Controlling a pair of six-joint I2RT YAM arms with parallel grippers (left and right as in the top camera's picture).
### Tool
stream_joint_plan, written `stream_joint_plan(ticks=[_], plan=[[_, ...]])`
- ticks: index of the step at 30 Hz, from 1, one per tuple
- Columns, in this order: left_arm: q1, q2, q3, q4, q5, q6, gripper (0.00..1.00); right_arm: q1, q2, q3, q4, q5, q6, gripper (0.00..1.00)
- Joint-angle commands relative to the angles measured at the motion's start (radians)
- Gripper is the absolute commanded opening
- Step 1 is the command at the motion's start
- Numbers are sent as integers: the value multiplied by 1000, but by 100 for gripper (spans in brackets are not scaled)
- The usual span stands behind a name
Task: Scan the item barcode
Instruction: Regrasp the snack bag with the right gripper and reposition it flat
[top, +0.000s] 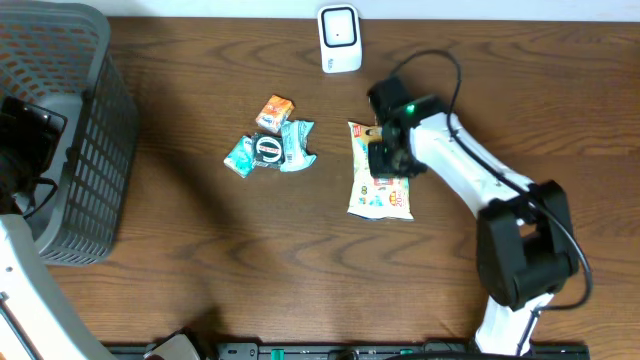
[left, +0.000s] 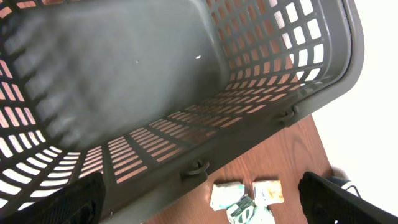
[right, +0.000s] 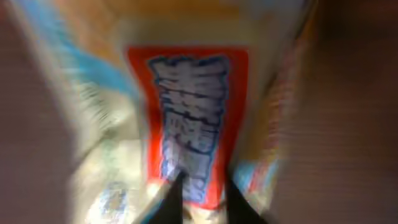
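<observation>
A cream snack bag (top: 381, 190) with a red label lies flat on the brown table, right of centre. My right gripper (top: 386, 155) is down on the bag's upper half. In the blurred right wrist view its dark fingertips (right: 176, 198) stand close together, over the snack bag (right: 186, 124) at the red label; the right gripper (right: 202, 190) is opening. No barcode shows. The white scanner (top: 339, 38) stands at the table's back edge. My left gripper (top: 25, 130) hangs wide open over the basket, and in its own view the left gripper (left: 202, 205) holds nothing.
A grey slatted basket (top: 70, 120) fills the table's left end; its empty grey wall (left: 155, 68) fills the left wrist view. Several small packets (top: 270, 145) lie in a cluster left of the snack bag, seen as small packets (left: 245, 199) beside the basket's rim.
</observation>
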Motion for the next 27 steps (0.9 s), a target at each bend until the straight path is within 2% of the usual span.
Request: stream_joint_plan(ticks=[1, 2, 5, 6, 7, 13, 15, 17, 18, 19, 20, 21, 24, 27], plan=[[3, -9, 14, -2, -3, -9, 98, 5, 51, -67, 25, 8, -2, 35], [3, -9, 14, -2, -3, -8, 98, 5, 60, -74, 29, 8, -3, 46], [3, -9, 14, -2, -3, -8, 98, 5, 69, -74, 29, 7, -3, 68], [3, -9, 14, -2, -3, -8, 98, 5, 69, -72, 28, 6, -3, 83], [3, -9, 14, -2, -3, -8, 97, 5, 69, -61, 18, 3, -3, 90], [3, -9, 14, -2, -3, -8, 98, 0, 69, 145, -175, 3, -12, 95], [3, -9, 14, -2, -3, -8, 97, -1, 69, 227, -222, 4, -24, 91], [3, -9, 14, -2, -3, -8, 98, -2, 69, 309, -243, 12, -35, 72], [3, -9, 14, -2, -3, -8, 98, -3, 69, 333, -238, 16, -41, 59], [3, -9, 14, -2, -3, -8, 98, -3, 69, 360, -204, 27, -57, 32], [3, -9, 14, -2, -3, -8, 98, -3, 69, 359, -185, 28, -65, 20], [3, -9, 14, -2, -3, -8, 98, -3, 70, 356, -167, 31, -71, 13], [3, -9, 14, -2, -3, -8, 98, -3, 85, 325, -128, 30, -71, 6], [3, -9, 14, -2, -3, -8, 98, -3, 109, 272, -88, 31, -71, 7]])
